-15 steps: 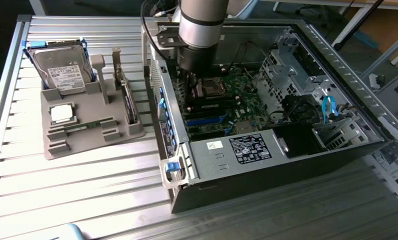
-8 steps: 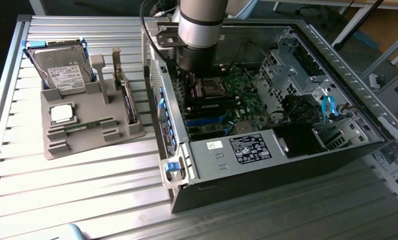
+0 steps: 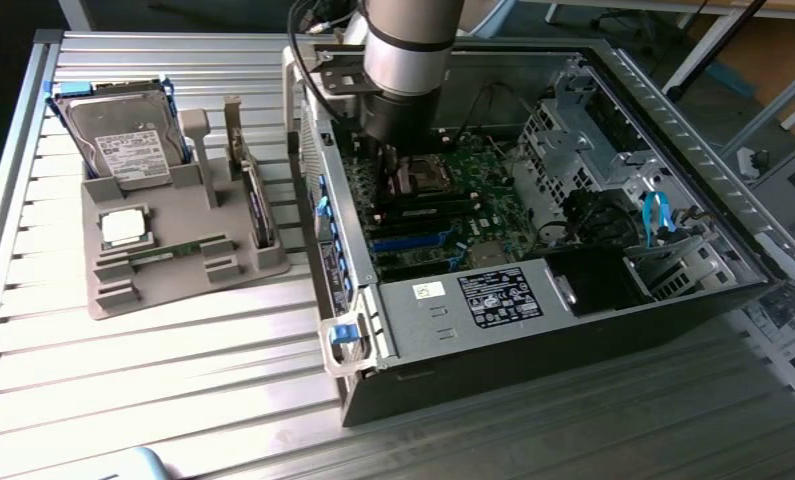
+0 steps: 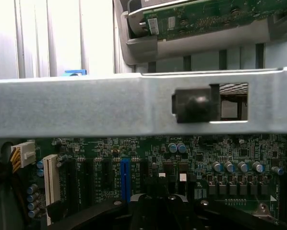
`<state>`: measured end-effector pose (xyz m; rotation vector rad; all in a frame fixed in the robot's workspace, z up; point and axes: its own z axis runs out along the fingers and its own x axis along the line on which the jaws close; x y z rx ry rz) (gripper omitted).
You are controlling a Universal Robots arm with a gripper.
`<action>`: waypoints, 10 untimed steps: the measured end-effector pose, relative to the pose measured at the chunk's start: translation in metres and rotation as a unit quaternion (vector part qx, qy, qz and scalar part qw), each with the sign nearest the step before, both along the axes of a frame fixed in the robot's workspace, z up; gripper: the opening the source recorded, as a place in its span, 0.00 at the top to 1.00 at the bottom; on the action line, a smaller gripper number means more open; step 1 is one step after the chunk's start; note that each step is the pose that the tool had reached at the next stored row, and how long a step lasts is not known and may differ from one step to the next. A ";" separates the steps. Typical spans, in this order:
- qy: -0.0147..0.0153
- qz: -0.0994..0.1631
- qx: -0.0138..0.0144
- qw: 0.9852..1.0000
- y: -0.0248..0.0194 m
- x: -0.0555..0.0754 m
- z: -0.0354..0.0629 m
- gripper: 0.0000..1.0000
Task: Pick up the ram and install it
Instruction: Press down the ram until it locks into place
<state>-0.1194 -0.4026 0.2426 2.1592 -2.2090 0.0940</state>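
Note:
The ram point(image 3: 173, 252), a thin green stick, seems to lie in the front slot of the grey tray point(image 3: 237, 270), at the exterior view's left. My gripper point(image 3: 400, 185) is far from it, reaching down inside the open computer case point(image 3: 411, 345), just above the motherboard point(image 3: 471, 205) near the processor socket. In the wrist view the dark gripper point(image 4: 158, 201) hangs shut over the motherboard point(image 4: 210, 160), with nothing visible between the fingers.
The tray also holds a hard drive point(image 3: 120, 140), a square silver chip point(image 3: 124, 225) and an upright expansion card point(image 3: 253, 200). The case's metal side wall point(image 4: 86, 105) stands between the gripper and the tray. Drive cages and cables fill the case's right side.

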 end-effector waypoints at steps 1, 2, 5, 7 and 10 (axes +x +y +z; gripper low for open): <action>0.000 0.000 0.000 1.000 0.0000 0.001 0.0000 0.89; 0.000 0.000 0.000 1.000 0.0000 0.003 -0.0001 0.89; 0.000 0.000 0.000 1.000 0.0010 0.007 -0.0004 0.89; 0.000 0.000 0.000 1.000 0.0032 0.007 -0.0005 0.89; 0.000 0.000 0.000 1.000 0.0068 0.007 -0.0013 0.89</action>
